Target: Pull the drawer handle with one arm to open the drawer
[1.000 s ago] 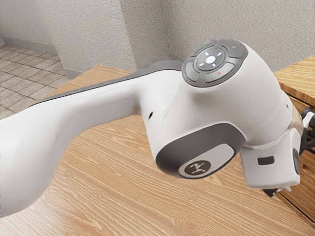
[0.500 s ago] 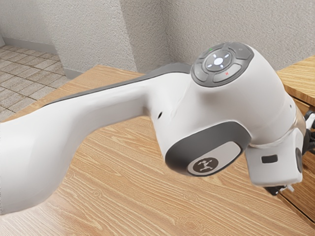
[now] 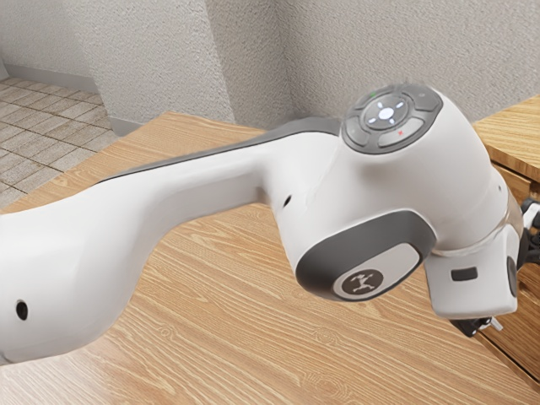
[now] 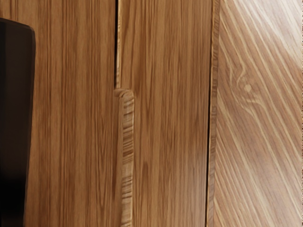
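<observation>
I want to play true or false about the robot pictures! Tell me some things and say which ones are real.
1. The robot arm is white and grey. True.
2. The table is made of glass. False: it is light wood.
3. The arm's far end is by the wooden cabinet at the exterior view's right. True.
4. The drawer front is blue. False: it is brown wood grain.
5. The floor is green carpet. False: it is pale tiles.
</observation>
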